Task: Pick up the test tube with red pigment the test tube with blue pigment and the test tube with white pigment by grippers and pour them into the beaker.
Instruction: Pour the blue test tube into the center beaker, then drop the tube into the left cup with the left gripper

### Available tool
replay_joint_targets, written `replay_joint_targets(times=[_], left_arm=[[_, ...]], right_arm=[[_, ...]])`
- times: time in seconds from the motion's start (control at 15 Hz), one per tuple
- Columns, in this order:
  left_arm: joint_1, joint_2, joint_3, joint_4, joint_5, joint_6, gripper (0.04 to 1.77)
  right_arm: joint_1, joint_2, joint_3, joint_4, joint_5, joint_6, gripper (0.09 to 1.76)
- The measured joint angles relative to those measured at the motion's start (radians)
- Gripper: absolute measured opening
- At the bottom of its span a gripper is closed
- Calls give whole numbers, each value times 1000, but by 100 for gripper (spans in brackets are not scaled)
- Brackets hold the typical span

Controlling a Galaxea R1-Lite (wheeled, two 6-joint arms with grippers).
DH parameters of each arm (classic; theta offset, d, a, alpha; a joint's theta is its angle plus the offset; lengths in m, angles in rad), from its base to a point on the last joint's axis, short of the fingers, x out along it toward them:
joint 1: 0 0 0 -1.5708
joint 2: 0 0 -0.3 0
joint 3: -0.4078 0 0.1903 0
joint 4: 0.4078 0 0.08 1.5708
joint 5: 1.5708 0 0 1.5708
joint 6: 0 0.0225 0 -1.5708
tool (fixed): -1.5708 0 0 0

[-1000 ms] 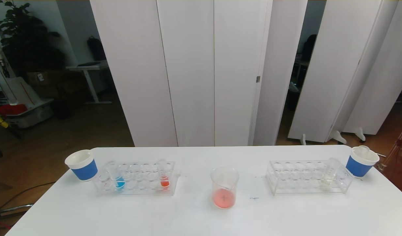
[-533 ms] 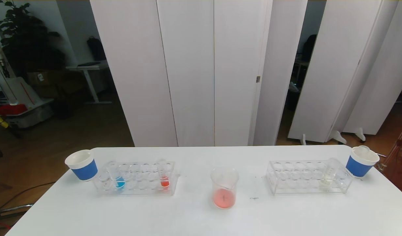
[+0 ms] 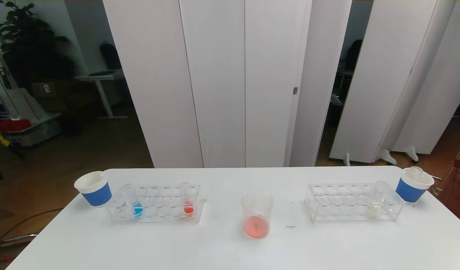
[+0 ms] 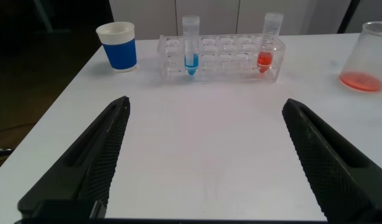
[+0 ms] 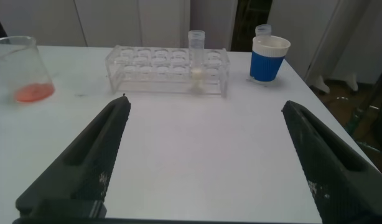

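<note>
A smooth matte white desk (image 3: 222, 247) with rounded far corners carries two clear plastic racks pierced with rows of round holes. The left rack (image 3: 155, 204) holds the test tube with blue pigment (image 3: 134, 202), a slim clear tube standing upright near the rack's left end with sky-blue liquid at its bottom, and toward its right end a tube with red-orange liquid (image 3: 186, 202). A blue paper cup (image 3: 93, 188) with a white rim stands just beside this rack at the desk's far left corner. The right rack (image 3: 351, 202) holds the test tube with white pigment (image 3: 376, 199) near its right end, faint cream liquid low in it; a second blue cup (image 3: 413, 184) stands near the desk's far right corner. Between the racks, well apart from both, stands the beaker (image 3: 256, 213), a clear cylinder with a pouring lip, a thin layer of red-pink liquid on its floor. The near half of the desk is bare. The left hand (image 4: 203, 155) hangs over the near desk in front of the left rack, its ribbed black fingers (image 4: 97, 155) spread wide and holding nothing. The right hand (image 5: 203, 155) faces the right rack, likewise spread and holding nothing
</note>
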State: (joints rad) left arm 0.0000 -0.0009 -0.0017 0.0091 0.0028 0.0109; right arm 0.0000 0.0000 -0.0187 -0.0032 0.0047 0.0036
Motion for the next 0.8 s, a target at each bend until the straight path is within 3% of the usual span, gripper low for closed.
replay_joint_targets(times=[0.8], left_arm=[[0, 0, 0, 0, 0, 0, 175]], right_arm=[[-2, 0, 19, -1, 1, 1, 175]])
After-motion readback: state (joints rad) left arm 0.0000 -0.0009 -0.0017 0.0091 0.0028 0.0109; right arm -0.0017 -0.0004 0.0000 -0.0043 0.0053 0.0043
